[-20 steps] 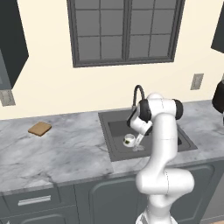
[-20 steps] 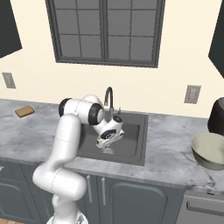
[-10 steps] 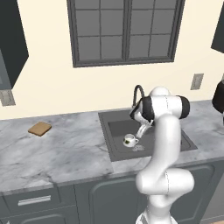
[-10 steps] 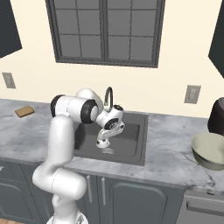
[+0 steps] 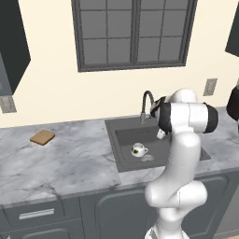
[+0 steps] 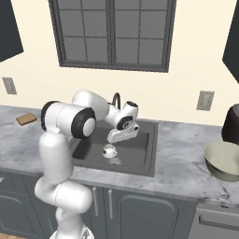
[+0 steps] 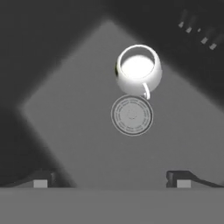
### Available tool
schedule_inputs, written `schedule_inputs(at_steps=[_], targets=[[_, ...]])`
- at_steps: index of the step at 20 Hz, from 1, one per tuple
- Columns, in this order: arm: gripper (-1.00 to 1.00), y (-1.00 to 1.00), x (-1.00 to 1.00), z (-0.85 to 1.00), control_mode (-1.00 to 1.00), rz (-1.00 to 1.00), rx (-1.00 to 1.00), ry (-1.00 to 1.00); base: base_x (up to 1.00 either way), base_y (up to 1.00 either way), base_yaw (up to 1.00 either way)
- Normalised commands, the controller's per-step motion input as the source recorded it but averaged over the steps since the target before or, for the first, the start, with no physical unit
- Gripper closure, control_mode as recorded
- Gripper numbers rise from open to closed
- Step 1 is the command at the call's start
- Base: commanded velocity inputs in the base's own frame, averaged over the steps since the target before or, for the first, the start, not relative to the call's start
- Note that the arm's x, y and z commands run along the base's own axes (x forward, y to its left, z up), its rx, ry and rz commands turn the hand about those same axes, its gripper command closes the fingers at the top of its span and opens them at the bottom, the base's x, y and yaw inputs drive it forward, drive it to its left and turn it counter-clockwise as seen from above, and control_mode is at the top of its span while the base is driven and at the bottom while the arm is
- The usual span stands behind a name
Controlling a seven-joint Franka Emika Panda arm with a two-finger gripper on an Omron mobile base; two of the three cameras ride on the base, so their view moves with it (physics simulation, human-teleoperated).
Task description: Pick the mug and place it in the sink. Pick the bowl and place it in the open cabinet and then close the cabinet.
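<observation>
1. Grey marbled stone surface [image 5: 70,163] runs under the dark-framed window [image 5: 133,32].
2. Dark grey rectangular sink [image 5: 122,158] is set in the surface, with a dark gooseneck faucet [image 5: 145,100] at its back edge.
3. White arm reaches over the basin; pincer [image 6: 122,136] hangs above the sink floor, fingers [image 7: 41,180] spread wide, gripping nothing.
4. Round deep cream bowl [image 6: 225,161] sits on the surface, well right of the sink.
5. Small white mug [image 5: 138,150] stands upright on the sink floor, just beside the round silver drain [image 7: 131,115], clear of the pincer.
6. Brown flat block [image 5: 42,137] lies far left.
</observation>
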Motion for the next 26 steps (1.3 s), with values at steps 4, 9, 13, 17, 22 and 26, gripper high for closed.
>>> schedule_inputs(at_steps=[4,9,13,17,22,26], targets=[[-1.0,-0.19,-0.59,0.99,-1.0,-0.03,-0.06,0.23,0.0,0.0,0.0],[-1.0,-0.33,-0.71,0.66,-1.0,-0.11,-0.09,0.24,0.0,0.0,0.0],[-1.0,-0.46,-0.7,0.44,-1.0,-0.19,-0.07,0.11,0.0,0.0,0.0],[-1.0,-0.34,-0.58,0.41,-1.0,-0.09,-0.03,0.01,0.0,0.0,0.0],[-1.0,-0.17,-0.72,0.06,-1.0,-0.04,-0.08,-0.14,0.0,0.0,0.0],[-1.0,-0.09,-0.76,0.0,-1.0,-0.04,-0.05,-0.2,0.0,0.0,0.0]])
